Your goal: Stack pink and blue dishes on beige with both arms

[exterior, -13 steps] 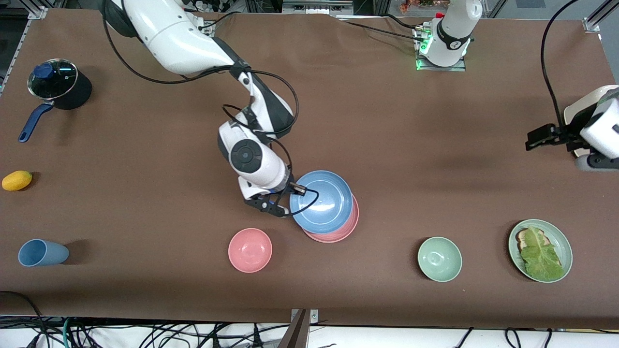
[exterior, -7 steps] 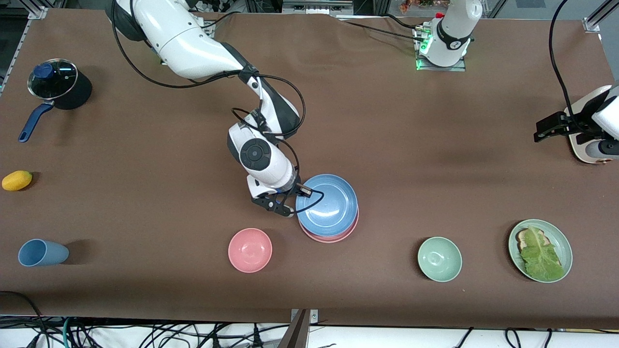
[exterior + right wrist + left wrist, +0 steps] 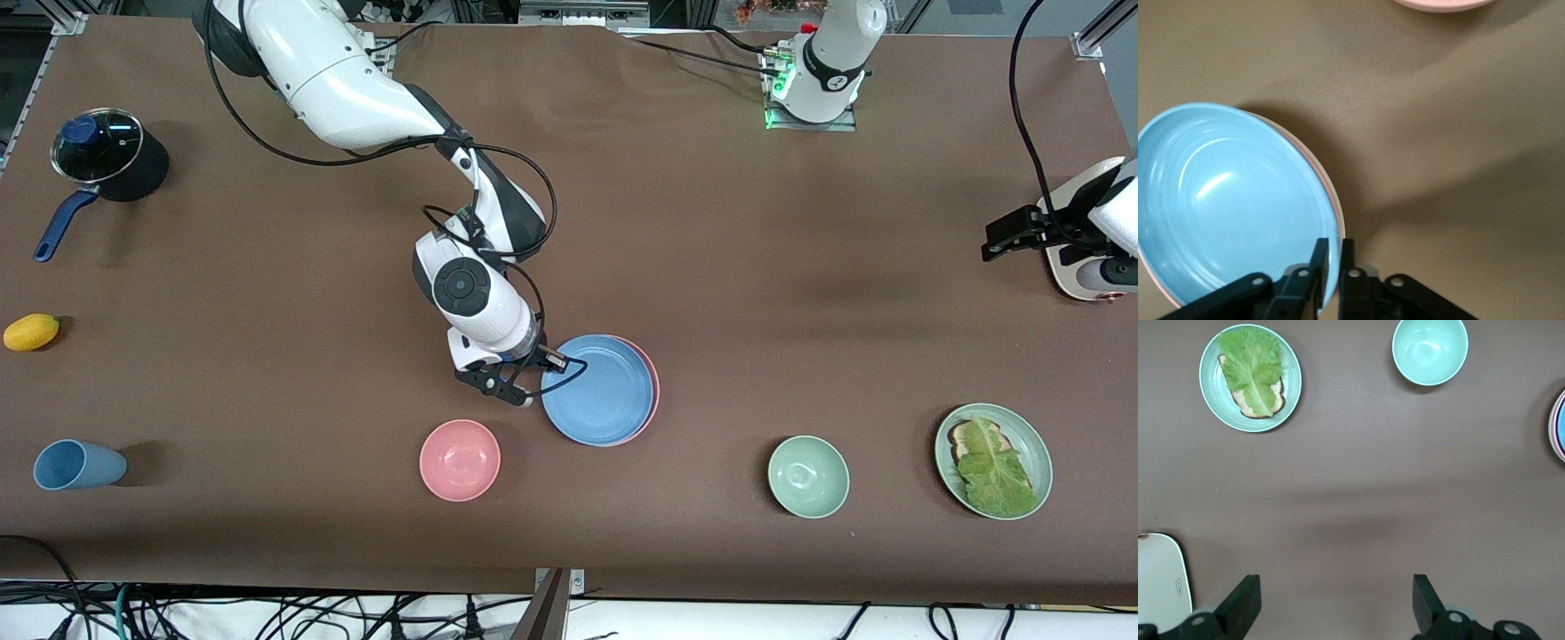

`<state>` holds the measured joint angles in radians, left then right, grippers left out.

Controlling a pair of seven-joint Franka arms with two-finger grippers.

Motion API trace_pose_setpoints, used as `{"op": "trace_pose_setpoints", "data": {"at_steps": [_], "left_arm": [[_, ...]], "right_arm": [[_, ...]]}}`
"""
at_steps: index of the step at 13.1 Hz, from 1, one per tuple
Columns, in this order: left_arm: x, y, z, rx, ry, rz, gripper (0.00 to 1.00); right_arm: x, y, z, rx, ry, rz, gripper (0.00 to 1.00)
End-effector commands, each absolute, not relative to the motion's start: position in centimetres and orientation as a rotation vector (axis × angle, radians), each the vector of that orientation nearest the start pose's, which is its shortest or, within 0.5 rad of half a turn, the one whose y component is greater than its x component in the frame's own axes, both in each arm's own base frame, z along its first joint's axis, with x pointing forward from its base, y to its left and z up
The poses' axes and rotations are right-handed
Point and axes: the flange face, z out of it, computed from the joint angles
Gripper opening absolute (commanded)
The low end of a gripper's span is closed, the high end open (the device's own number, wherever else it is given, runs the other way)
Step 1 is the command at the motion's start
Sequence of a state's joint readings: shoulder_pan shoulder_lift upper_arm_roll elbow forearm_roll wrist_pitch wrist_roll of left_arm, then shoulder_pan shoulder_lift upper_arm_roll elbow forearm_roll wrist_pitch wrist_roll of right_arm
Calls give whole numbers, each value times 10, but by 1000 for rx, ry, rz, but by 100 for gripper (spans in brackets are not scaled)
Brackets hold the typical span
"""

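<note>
Right wrist view shows the right gripper [image 3: 1330,267] pinching the blue plate's [image 3: 1231,200] rim, a closeness the front view hides; there the blue plate [image 3: 597,389] lies on the pink plate [image 3: 653,391] mid-table. The left gripper [image 3: 1331,603] waits, spread wide, over bare table.

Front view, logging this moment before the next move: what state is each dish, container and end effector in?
Blue plate: lying on the pink plate, rim pinched.
Pink plate: under the blue plate, only its edge showing.
Right end effector: shut on the blue plate's rim.
Left end effector: open, holding nothing, waiting over bare table.
Pink bowl: upright, empty.
Green bowl: upright, empty.
Green plate: holding lettuce on bread.
Blue cup: on its side.
Pot: lid on.
</note>
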<state>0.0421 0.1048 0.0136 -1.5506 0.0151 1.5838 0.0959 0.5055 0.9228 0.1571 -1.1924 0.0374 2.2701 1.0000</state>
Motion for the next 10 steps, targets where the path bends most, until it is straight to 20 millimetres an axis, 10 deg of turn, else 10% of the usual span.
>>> {"op": "trace_pose_setpoints", "data": {"at_steps": [1, 6, 10], "left_arm": [[580, 31, 577, -3149, 79, 108, 100], [581, 30, 576, -3148, 79, 110, 100], [581, 29, 576, -3147, 82, 110, 100]], "right_arm": [[640, 446, 255, -2853, 613, -39, 61], [679, 374, 320, -2999, 482, -126, 100], [704, 257, 385, -3142, 224, -82, 100]]}}
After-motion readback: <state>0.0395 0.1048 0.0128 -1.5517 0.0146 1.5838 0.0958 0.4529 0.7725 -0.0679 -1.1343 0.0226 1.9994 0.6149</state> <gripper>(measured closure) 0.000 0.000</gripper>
